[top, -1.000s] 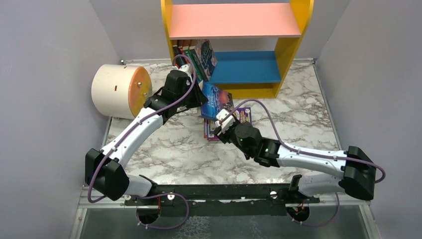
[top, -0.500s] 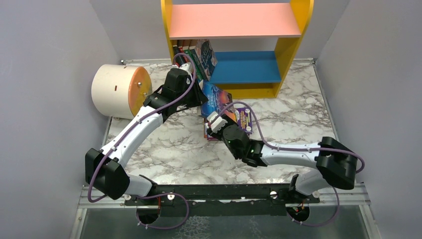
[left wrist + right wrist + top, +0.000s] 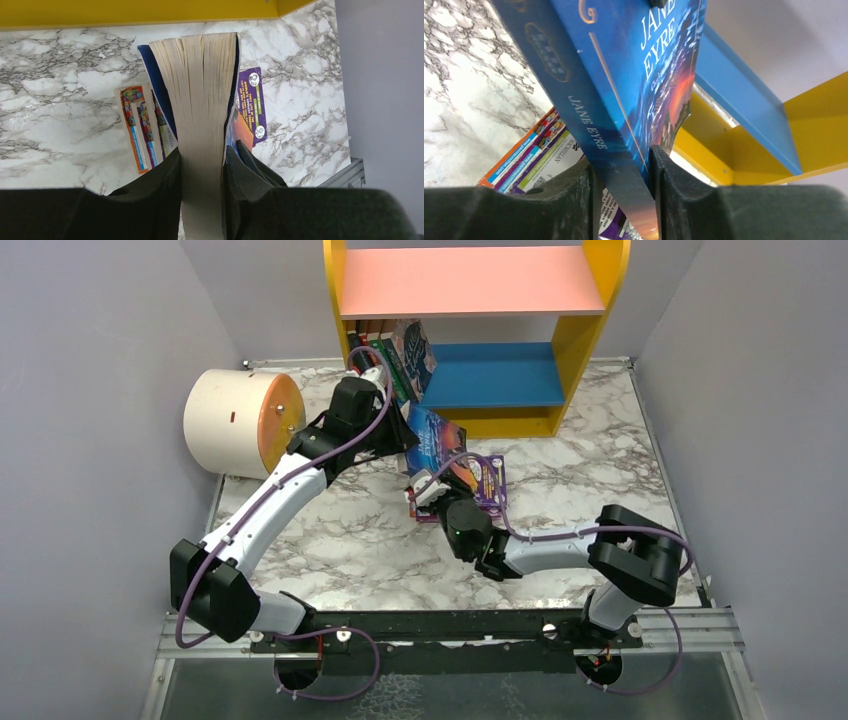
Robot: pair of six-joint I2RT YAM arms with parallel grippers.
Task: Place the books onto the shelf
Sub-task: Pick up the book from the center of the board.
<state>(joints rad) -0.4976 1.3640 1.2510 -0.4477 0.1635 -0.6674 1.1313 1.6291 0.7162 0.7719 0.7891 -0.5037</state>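
Jane Eyre book [image 3: 624, 75] in both jaws (stack [image 3: 142, 125] beneath mostly obscured)

Your left arm [image 3: 270, 500] is stretching out from its base and bending at the elbow toward the Jane Eyre book [image 3: 437, 438]. Its left gripper [image 3: 202, 156] is clamping that book's page block from both sides. Your right arm [image 3: 545, 545] is folding sharply, its forearm lying low on the book's near side. The right gripper [image 3: 624, 161] is pinching the book at its spine.
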